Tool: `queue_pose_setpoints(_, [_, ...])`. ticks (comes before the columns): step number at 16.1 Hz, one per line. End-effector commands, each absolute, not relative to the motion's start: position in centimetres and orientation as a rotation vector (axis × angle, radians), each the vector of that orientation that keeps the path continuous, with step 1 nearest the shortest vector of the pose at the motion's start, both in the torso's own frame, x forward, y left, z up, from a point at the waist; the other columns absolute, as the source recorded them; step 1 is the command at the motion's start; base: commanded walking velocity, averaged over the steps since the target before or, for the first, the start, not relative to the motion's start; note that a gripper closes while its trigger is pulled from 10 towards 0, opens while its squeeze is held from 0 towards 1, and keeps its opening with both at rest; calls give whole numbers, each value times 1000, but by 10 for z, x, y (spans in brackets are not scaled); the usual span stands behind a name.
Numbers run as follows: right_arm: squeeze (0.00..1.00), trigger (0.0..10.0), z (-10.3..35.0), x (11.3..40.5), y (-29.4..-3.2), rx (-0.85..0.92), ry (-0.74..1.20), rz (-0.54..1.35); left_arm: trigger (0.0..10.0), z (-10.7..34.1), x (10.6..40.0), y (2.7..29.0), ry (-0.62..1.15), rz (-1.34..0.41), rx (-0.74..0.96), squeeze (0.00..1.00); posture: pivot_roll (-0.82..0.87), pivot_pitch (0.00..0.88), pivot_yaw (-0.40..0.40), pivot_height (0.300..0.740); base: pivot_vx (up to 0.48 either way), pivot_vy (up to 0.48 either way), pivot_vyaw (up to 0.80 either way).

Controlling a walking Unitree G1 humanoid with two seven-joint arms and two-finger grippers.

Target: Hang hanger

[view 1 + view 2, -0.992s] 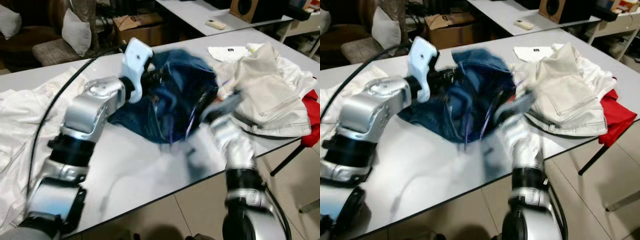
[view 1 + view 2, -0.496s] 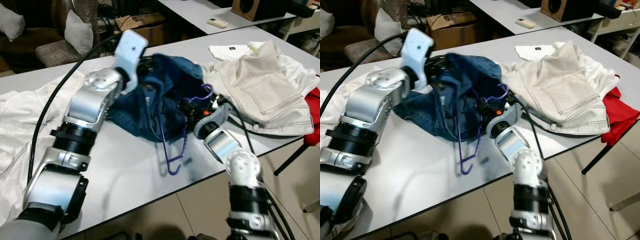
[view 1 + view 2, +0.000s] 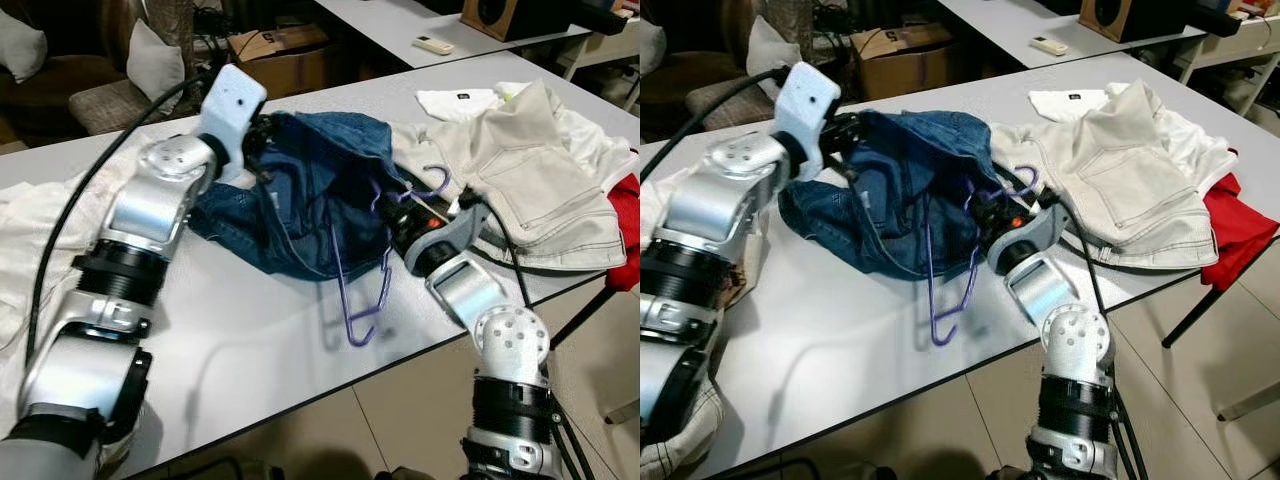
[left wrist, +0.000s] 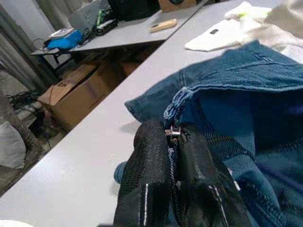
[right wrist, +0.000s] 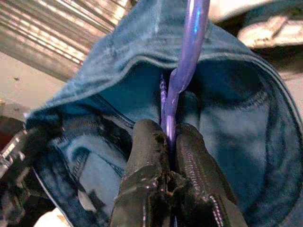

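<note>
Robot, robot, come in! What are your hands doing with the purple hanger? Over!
Left gripper shut on jeans hem. Right gripper shut on hanger, partly inside jeans. Hanger's lower bar hangs out over table.

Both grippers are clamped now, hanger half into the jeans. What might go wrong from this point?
1. The right gripper pinches only a thin purple hanger wire; it may twist or slip out.
2. The left gripper holds just the edge of the jeans by the zipper; a pull might tear that hold loose.
3. The hanger's lower end hangs outside the denim near the table edge, so it may snag there.
</note>
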State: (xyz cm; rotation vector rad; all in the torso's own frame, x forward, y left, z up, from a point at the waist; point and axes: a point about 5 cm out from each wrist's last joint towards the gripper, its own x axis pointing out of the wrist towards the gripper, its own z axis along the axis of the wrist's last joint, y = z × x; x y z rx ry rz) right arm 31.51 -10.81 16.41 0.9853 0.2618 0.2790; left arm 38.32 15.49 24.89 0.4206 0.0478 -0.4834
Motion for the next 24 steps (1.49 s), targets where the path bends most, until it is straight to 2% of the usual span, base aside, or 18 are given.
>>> queue_pose_setpoints(1, [0,10000,167,322,-112,994,231,274,0,248,380,159,69,-509,441,0,-91,0,33,740,0,0,0])
queue_pose_setpoints(5, [0,10000,165,349,-118,1034,218,265,0,238,366,175,176,-620,507,0,-61,0,13,740,0,0,0])
queue_pose_setpoints(6, [0,10000,174,366,-117,1050,195,275,0,230,354,186,276,-701,548,0,-40,0,3,740,0,0,0])
queue_pose_setpoints(10, [0,10000,210,390,-96,1055,128,416,0,230,330,197,402,-834,542,0,15,0,-11,740,0,0,0])
queue_pose_setpoints(13, [0,10000,207,394,-92,1044,133,428,0,247,322,171,341,-938,331,0,17,0,5,740,0,0,0])
queue_pose_setpoints(16, [0,10000,195,396,-100,1081,131,373,0,261,315,143,306,-1093,139,0,2,0,41,740,0,0,0])
queue_pose_setpoints(18, [0,10000,189,399,-109,1169,88,303,0,275,306,119,303,-1263,-28,0,-7,0,64,740,0,0,0])
queue_pose_setpoints(22, [0,10000,185,400,-121,1334,-9,183,0,284,311,108,305,-1262,-179,0,-9,0,73,740,0,0,0])
queue_pose_setpoints(23, [0,10000,175,394,-111,1378,-31,103,0,284,332,111,265,-1070,-225,0,-17,0,77,740,0,0,0])
queue_pose_setpoints(24, [0,10000,170,390,-101,1379,-9,95,0,283,339,111,249,-1013,-234,0,-22,0,79,740,0,0,0])
